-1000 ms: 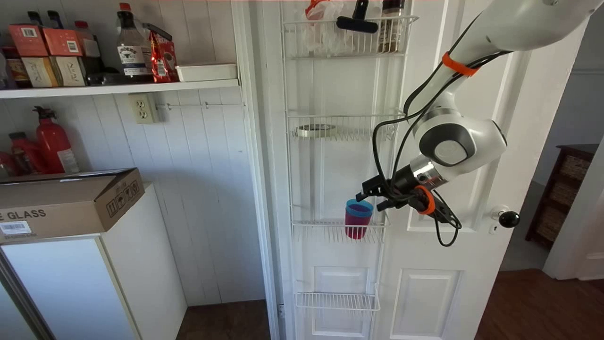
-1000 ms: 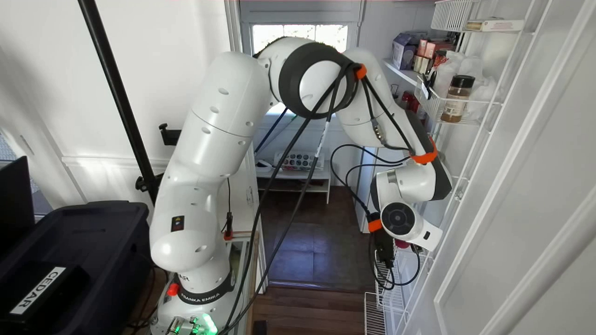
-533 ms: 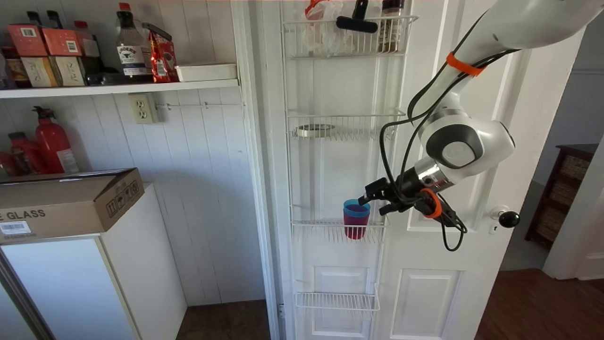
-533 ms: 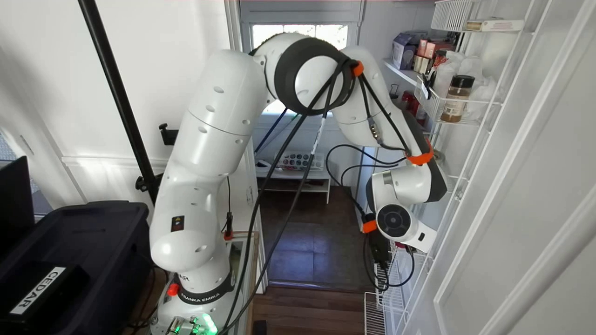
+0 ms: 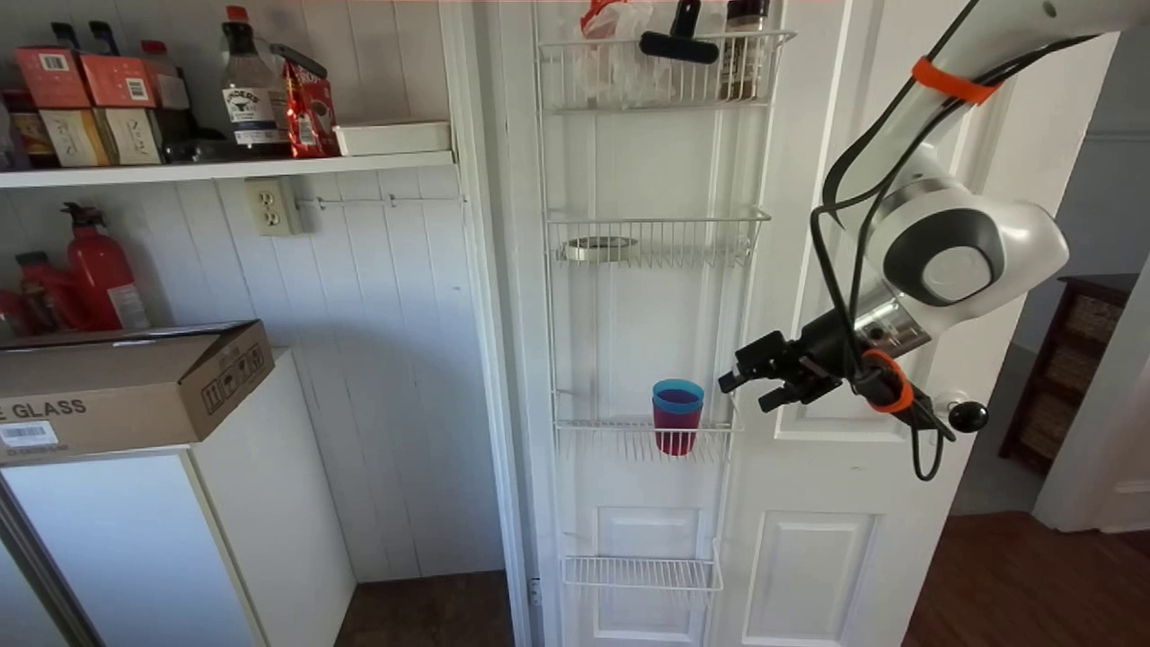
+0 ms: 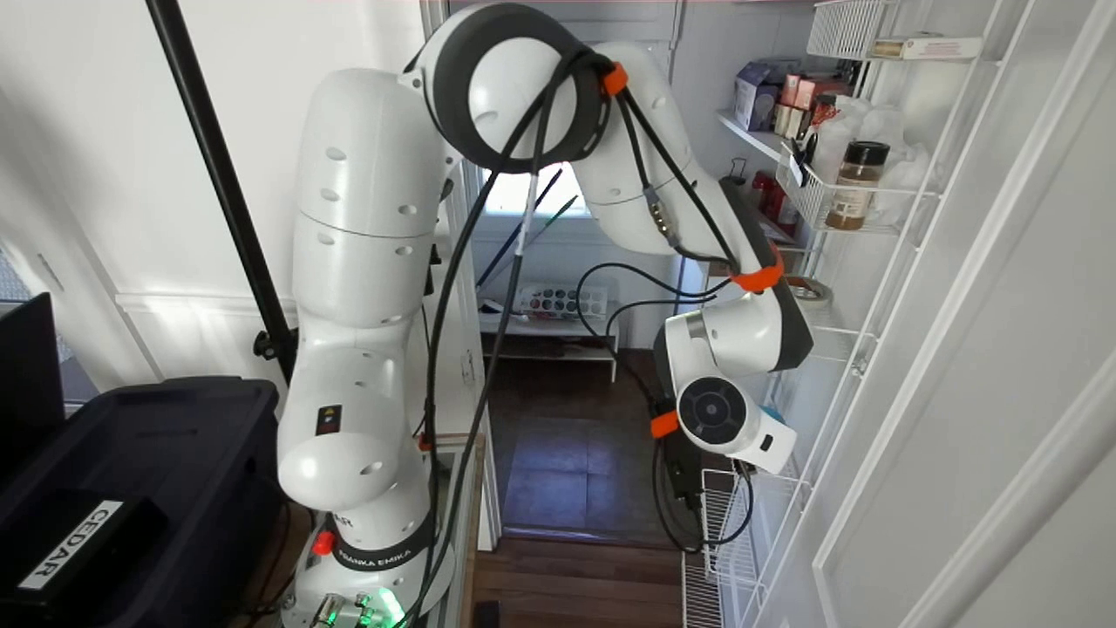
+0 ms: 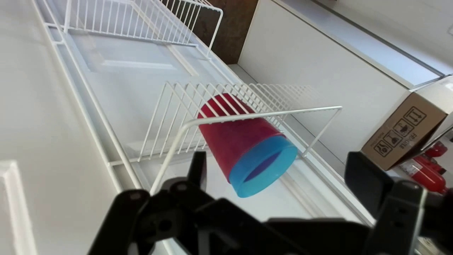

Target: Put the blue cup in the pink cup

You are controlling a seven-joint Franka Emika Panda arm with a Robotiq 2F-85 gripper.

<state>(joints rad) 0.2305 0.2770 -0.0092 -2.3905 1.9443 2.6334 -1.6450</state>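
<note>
- The end effector (image 5: 746, 393) hangs there, jaws spread wide.
- Ahead of it and apart, I see the blue cup (image 7: 272, 178) nested in the pink cup (image 7: 235, 138), blue rim poking out.
- Also ahead, a white wire shelf (image 7: 300, 111) bears the pair upright.

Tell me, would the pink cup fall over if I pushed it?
The pink cup looks like smooth plastic, so it's probably light and might slide. It narrows toward the bottom, with the blue cup poking out above, so a high push could tip it. The wire rail alongside might stop that.
</note>
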